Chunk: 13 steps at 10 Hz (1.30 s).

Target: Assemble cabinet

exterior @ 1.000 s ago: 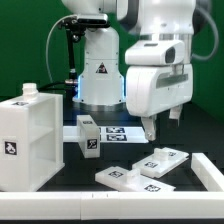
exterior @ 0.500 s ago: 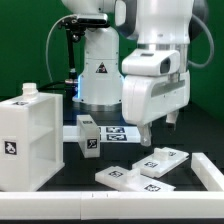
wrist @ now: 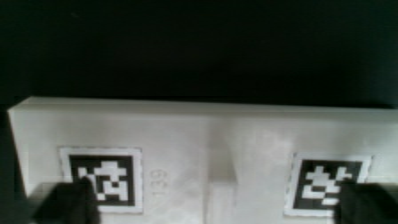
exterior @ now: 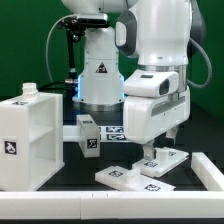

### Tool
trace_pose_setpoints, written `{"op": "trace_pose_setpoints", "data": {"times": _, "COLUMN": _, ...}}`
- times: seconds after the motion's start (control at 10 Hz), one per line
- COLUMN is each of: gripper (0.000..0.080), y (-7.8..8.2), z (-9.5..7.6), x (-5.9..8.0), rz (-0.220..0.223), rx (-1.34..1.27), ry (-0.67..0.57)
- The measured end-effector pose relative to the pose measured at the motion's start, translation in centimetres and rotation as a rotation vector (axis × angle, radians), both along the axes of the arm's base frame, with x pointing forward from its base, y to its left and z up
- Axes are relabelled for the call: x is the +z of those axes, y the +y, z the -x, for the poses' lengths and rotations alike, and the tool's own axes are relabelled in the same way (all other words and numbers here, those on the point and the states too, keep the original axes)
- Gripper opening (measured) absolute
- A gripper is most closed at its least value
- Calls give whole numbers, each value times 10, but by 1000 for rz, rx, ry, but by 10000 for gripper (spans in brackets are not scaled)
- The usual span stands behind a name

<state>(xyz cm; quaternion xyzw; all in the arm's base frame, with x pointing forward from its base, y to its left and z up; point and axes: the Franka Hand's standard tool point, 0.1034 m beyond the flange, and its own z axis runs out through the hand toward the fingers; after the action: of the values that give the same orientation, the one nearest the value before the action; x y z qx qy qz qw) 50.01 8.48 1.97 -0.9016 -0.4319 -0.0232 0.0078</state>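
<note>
The fingers (wrist: 75, 198) are spread wide and grip nothing. They hang over a flat white panel (exterior: 163, 157) with two tags on its face. This panel lies on the dark worktop (exterior: 70, 165), well to the exterior view's right of the cabinet box (exterior: 30, 135). A second panel (exterior: 125, 177) lies between them, nearer the box. A small white piece (exterior: 28, 92) sits on the box's top.
</note>
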Motion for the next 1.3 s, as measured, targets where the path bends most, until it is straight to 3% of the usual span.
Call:
{"op": "trace_pose_setpoints", "data": {"times": 0.2, "gripper": 391, "y": 0, "z": 0, "x": 0, "rz": 0, "rx": 0, "ry": 0}}
{"op": "trace_pose_setpoints", "data": {"times": 0.3, "gripper": 391, "y": 0, "z": 0, "x": 0, "rz": 0, "rx": 0, "ry": 0}}
{"op": "trace_pose_setpoints", "data": {"times": 0.4, "gripper": 185, "y": 0, "z": 0, "x": 0, "rz": 0, "rx": 0, "ry": 0}}
{"op": "trace_pose_setpoints", "data": {"times": 0.5, "gripper": 65, "y": 0, "z": 0, "x": 0, "rz": 0, "rx": 0, "ry": 0}}
{"op": "trace_pose_setpoints", "data": {"times": 0.6, "gripper": 61, "y": 1, "z": 1, "x": 0, "rz": 0, "rx": 1, "ry": 1}}
{"op": "trace_pose_setpoints", "data": {"times": 0.7, "gripper": 61, "y": 7, "z": 14, "x": 2, "rz": -1, "rx": -11, "ry": 12}}
{"op": "trace_pose_setpoints", "data": {"times": 0.9, "gripper": 61, "y": 24, "z": 59, "x": 12, "rz": -8, "rx": -9, "ry": 5}}
{"op": "trace_pose_setpoints", "data": {"times": 1.0, "gripper": 61, "y": 19, "z": 68, "x": 16, "rz": -2, "rx": 0, "ry": 11}}
{"op": "trace_pose_setpoints", "data": {"times": 1.1, "gripper": 61, "y": 13, "z": 59, "x": 21, "rz": -1, "rx": 6, "ry": -1}}
{"op": "trace_pose_setpoints", "data": {"times": 1.3, "gripper": 61, "y": 15, "z": 62, "x": 18, "rz": -2, "rx": 7, "ry": 6}}
